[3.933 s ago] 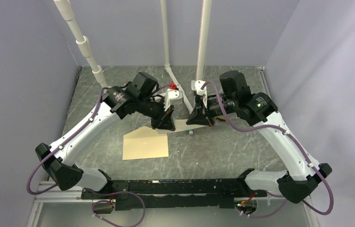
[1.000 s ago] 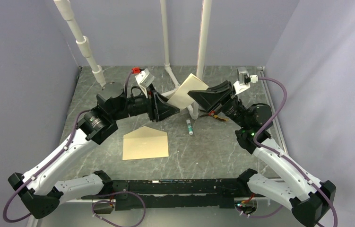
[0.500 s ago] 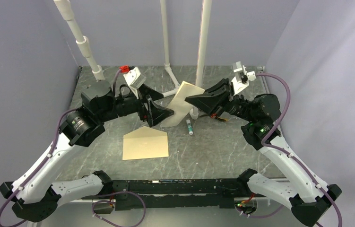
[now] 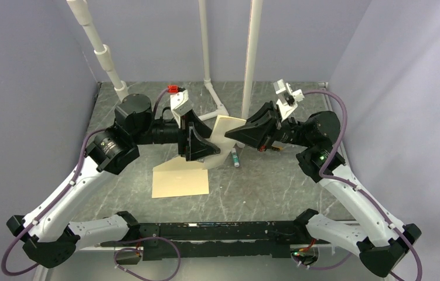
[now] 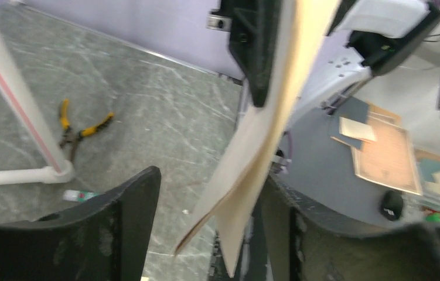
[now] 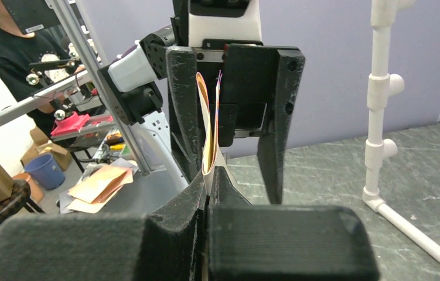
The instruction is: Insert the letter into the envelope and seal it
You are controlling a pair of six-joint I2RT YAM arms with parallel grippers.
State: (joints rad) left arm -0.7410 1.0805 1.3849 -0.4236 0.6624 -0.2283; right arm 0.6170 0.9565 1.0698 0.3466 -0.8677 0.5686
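Note:
The letter (image 4: 223,132) is a folded pale sheet held on edge in the air above the table's middle. My right gripper (image 6: 208,175) is shut on its right edge; in the top view its tip (image 4: 229,134) meets the paper. My left gripper (image 5: 211,181) faces it from the left, jaws apart on either side of the letter (image 5: 264,134), with a gap on the left side and the paper close to the right finger (image 5: 276,228). The envelope (image 4: 180,177) lies flat on the table below, flap open and pointing away.
A glue stick (image 4: 236,157) lies right of the envelope, and yellow-handled pliers (image 5: 82,129) lie behind the right gripper. White pipe posts (image 4: 251,58) rise at the back, their feet (image 5: 18,175) on the table. Purple walls close in three sides.
The right gripper has carried the letter higher. The left gripper swung up around the letter's free edge, its jaws widening, then narrowing.

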